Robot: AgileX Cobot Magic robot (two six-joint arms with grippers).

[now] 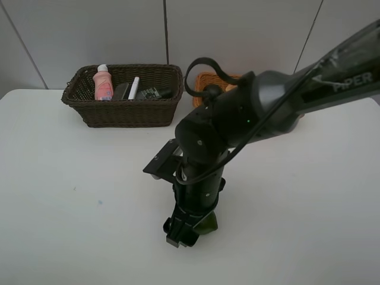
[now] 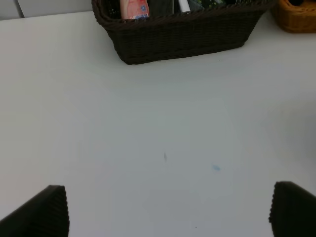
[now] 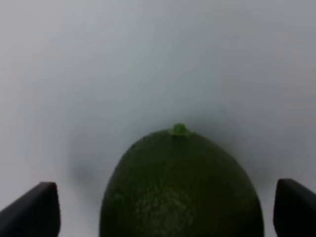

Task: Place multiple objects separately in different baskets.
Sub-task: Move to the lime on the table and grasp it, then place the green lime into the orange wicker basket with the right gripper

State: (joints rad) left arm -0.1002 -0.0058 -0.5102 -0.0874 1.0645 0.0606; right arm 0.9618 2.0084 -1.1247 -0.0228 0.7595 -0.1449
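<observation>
A: Where's the green fruit [image 3: 180,190]?
B: On the white table [image 1: 71,202], at five o'clock from the dark basket [image 1: 123,111], under the right gripper [image 3: 168,210]. Its jaws are spread, one each side of the fruit (no contact visible).
A: The left gripper [image 2: 168,210]?
B: Also spread wide, nothing between the fingers, facing that basket.
A: What's in it?
B: Pink bottle [image 1: 103,84], marker [image 1: 134,88], dark items. The tan basket [image 1: 209,80] sits at its three o'clock, mostly hidden by the arm.
</observation>
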